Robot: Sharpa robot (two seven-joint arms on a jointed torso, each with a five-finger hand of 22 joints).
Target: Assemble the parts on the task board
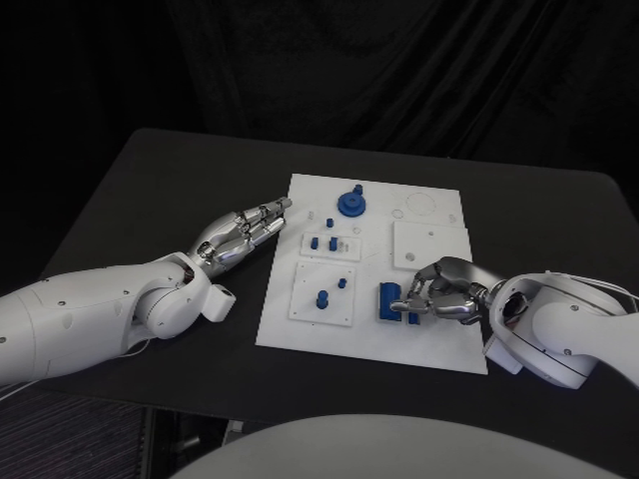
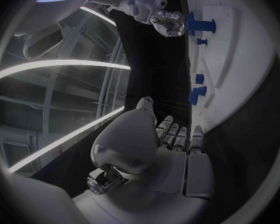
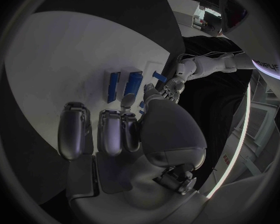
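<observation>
Right hand (image 1: 445,290) fingers curled against upright blue part (image 1: 390,302), left hand (image 1: 242,233) empty, fingers extended.

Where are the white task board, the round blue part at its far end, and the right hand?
white task board (image 1: 432,344), head view, bare near corner.
round blue part (image 1: 351,204), head view, its disc-shaped base.
right hand (image 1: 442,289), head view, middle of the fingers.

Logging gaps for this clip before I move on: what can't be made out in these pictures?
- Head view: whether the right hand touches or holds the long blue part; its fingers cover the part's near side.
- Right wrist view: the two long blue bars lie past the fingertips; contact is unclear.
- Head view: the small blue pegs on the task board are too small to tell their shape.
- Left hand lies beside the board.
</observation>
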